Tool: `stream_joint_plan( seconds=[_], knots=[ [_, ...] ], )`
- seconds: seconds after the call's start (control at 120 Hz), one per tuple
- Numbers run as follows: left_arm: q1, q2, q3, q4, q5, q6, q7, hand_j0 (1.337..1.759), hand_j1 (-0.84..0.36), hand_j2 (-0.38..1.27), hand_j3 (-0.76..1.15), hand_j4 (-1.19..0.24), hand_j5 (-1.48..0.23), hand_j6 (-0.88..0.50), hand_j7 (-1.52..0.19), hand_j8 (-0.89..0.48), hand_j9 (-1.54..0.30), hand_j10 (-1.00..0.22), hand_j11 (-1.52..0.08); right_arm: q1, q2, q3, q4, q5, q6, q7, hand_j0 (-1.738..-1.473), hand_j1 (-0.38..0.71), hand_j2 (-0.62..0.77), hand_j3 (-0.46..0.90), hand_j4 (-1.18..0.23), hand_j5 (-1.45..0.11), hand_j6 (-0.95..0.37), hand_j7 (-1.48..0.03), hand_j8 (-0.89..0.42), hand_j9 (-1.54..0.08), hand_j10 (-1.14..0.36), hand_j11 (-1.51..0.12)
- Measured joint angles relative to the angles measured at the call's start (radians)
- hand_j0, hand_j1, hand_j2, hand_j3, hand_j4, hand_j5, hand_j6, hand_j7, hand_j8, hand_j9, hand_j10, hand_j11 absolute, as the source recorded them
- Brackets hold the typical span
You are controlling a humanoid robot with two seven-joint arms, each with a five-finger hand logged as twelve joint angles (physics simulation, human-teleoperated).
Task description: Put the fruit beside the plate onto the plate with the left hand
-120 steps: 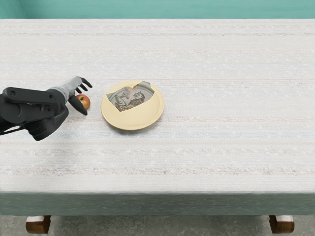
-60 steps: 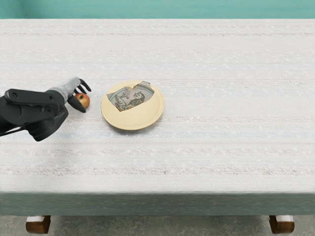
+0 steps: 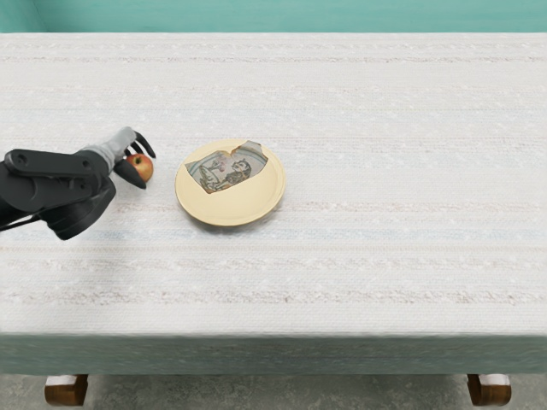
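Note:
A small red and yellow apple [image 3: 143, 166] is held in my left hand [image 3: 137, 159], just left of the plate. Dark fingers curl over its top and the thumb presses its near left side, so part of the fruit is hidden. It looks slightly raised off the cloth. The yellow plate [image 3: 235, 205] with a picture in its far half lies on the table a short gap to the right of the apple, with nothing on it. My left arm comes in from the left edge.
The table [image 3: 385, 256] wears a white striped cloth and stretches wide to the right and front. Its front edge runs along the bottom, a teal wall stands behind.
The fingers have closed round the apple, and hand and apple have risen a little toward the far side. The plate has not moved.

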State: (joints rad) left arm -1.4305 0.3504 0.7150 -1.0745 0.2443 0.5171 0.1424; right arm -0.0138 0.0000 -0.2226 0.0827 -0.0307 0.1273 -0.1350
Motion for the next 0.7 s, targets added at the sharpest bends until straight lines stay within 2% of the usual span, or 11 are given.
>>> stream_joint_plan(
  seconds=[0.083,0.208,0.217,0.275,0.333,0.425,0.533,0.55,0.558,0.7],
  knots=[
    [-0.031,0.007,0.0,-0.022,-0.001,0.0,0.0,1.655,-0.25,0.16,-0.01,-0.6,-0.79,-0.47,-0.79,-0.47,-0.79,-0.59,-0.79,0.0,0.0,0.0,0.0,0.0,0.0,0.0,-1.658,-0.35,0.0,0.0,0.0,0.0,0.0,0.0,0.0,0.0,0.0,0.0],
    [-0.076,0.007,0.001,-0.075,-0.008,0.0,0.002,1.655,-0.24,0.18,-0.01,-0.59,-0.79,-0.47,-0.79,-0.49,-0.79,-0.59,-0.79,0.0,0.0,0.0,0.0,0.0,0.0,0.0,-1.658,-0.35,0.0,0.0,0.0,0.0,0.0,0.0,0.0,0.0,0.0,0.0],
    [-0.083,0.007,0.002,-0.079,-0.009,0.0,0.002,1.656,-0.23,0.22,-0.01,-0.59,-0.79,-0.47,-0.79,-0.49,-0.79,-0.59,-0.79,0.0,0.0,0.0,0.0,0.0,0.0,0.0,-1.658,-0.35,0.0,0.0,0.0,0.0,0.0,0.0,0.0,0.0,0.0,0.0],
    [-0.159,0.001,0.02,-0.115,-0.026,-0.001,0.005,1.656,-0.23,0.23,0.0,-0.59,-0.79,-0.48,-0.79,-0.49,-0.78,-0.59,-0.78,0.0,0.0,0.0,0.0,0.0,0.0,0.0,-1.658,-0.35,0.0,0.0,0.0,0.0,0.0,0.0,0.0,0.0,0.0,0.0],
    [-0.205,-0.008,0.041,-0.155,-0.045,-0.001,0.006,1.657,-0.26,0.22,0.0,-0.59,-0.78,-0.46,-0.78,-0.49,-0.78,-0.59,-0.78,0.0,0.0,0.0,0.0,0.0,0.0,0.0,-1.658,-0.35,0.0,0.0,0.0,0.0,0.0,0.0,0.0,0.0,0.0,0.0],
    [-0.259,-0.11,0.074,-0.2,-0.099,-0.001,0.009,1.657,-0.27,0.26,0.0,-0.58,-0.78,-0.46,-0.78,-0.47,-0.77,-0.59,-0.77,0.0,0.0,0.0,0.0,0.0,0.0,0.0,-1.658,-0.35,0.0,0.0,0.0,0.0,0.0,0.0,0.0,0.0,0.0,0.0],
    [-0.274,-0.185,0.098,-0.234,-0.157,-0.001,0.009,1.658,-0.27,0.29,0.0,-0.58,-0.78,-0.47,-0.78,-0.5,-0.77,-0.58,-0.77,0.0,0.0,0.0,0.0,0.0,0.0,0.0,-1.658,-0.35,0.0,0.0,0.0,0.0,0.0,0.0,0.0,0.0,0.0,0.0],
    [-0.274,-0.185,0.1,-0.237,-0.163,-0.001,0.009,1.658,-0.25,0.32,0.0,-0.57,-0.77,-0.47,-0.76,-0.5,-0.75,-0.57,-0.76,0.0,0.0,0.0,0.0,0.0,0.0,0.0,-1.658,-0.35,0.0,0.0,0.0,0.0,0.0,0.0,0.0,0.0,0.0,0.0],
    [-0.275,-0.185,0.101,-0.238,-0.165,-0.001,0.009,1.657,-0.24,0.27,0.0,-0.55,-0.75,-0.46,-0.75,-0.49,-0.74,-0.56,-0.74,0.0,0.0,0.0,0.0,0.0,0.0,0.0,-1.658,-0.35,0.0,0.0,0.0,0.0,0.0,0.0,0.0,0.0,0.0,0.0],
    [-0.316,-0.174,0.1,-0.251,-0.186,-0.003,0.008,1.658,0.05,0.15,0.0,-0.29,-0.39,-0.24,-0.39,-0.25,-0.38,-0.29,-0.38,0.0,0.0,0.0,0.0,0.0,0.0,0.0,-1.658,-0.35,0.0,0.0,0.0,0.0,0.0,0.0,0.0,0.0,0.0,0.0]
  ],
)
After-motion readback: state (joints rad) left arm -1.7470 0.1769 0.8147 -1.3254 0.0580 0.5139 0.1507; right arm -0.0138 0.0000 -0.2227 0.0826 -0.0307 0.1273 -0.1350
